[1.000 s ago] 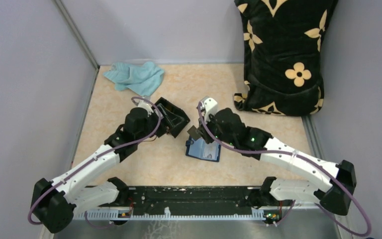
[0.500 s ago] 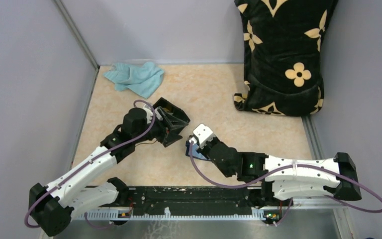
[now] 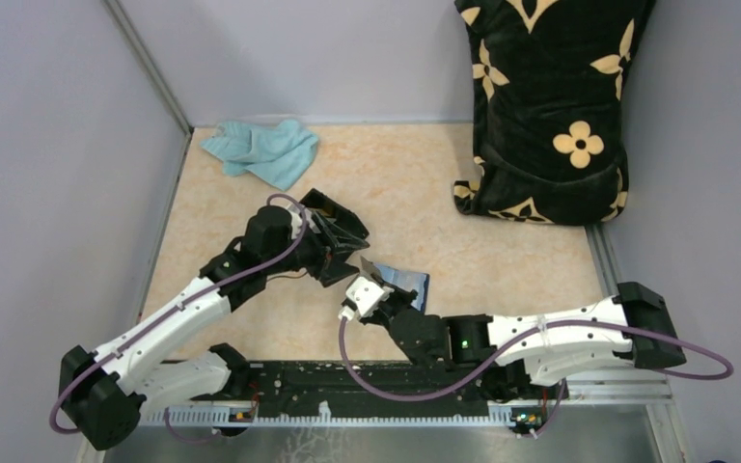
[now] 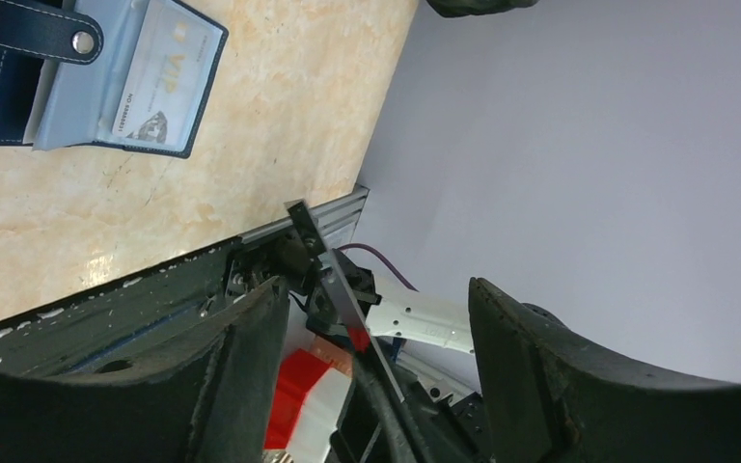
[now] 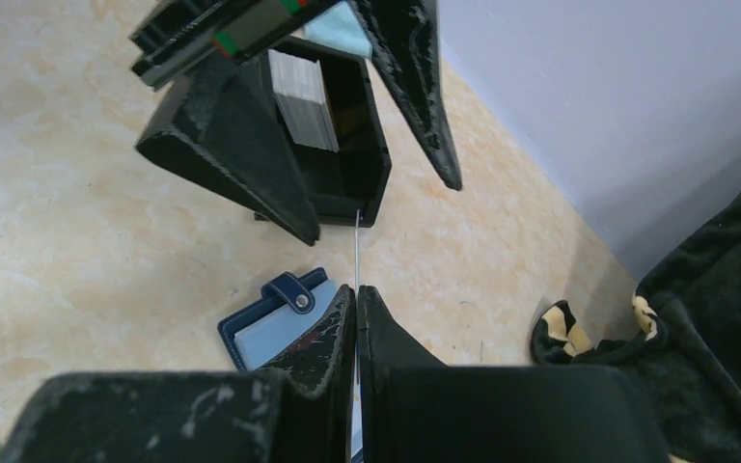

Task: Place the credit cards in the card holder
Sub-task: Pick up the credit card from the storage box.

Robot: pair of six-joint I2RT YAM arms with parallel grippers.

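Note:
My right gripper (image 5: 356,292) is shut on a thin dark credit card (image 5: 357,246), seen edge-on and sticking up past its fingertips. In the top view the right gripper (image 3: 373,276) holds this card (image 3: 371,267) just left of the navy card holder (image 3: 407,282). The card holder (image 4: 29,29) lies open on the table with a pale card (image 4: 159,87) in it. My left gripper (image 4: 378,289) is open, its fingers (image 4: 251,367) standing either side of the held card (image 4: 333,285) without touching it.
A black open-topped box (image 5: 347,154) with a stack of cards (image 5: 304,101) stands behind the left gripper (image 3: 345,253). A blue cloth (image 3: 260,151) lies at the back left. A black flowered cushion (image 3: 550,106) leans at the back right. Grey walls close both sides.
The right arm has moved a little and turned, bringing the card up between the left fingers. The left jaws have narrowed a little.

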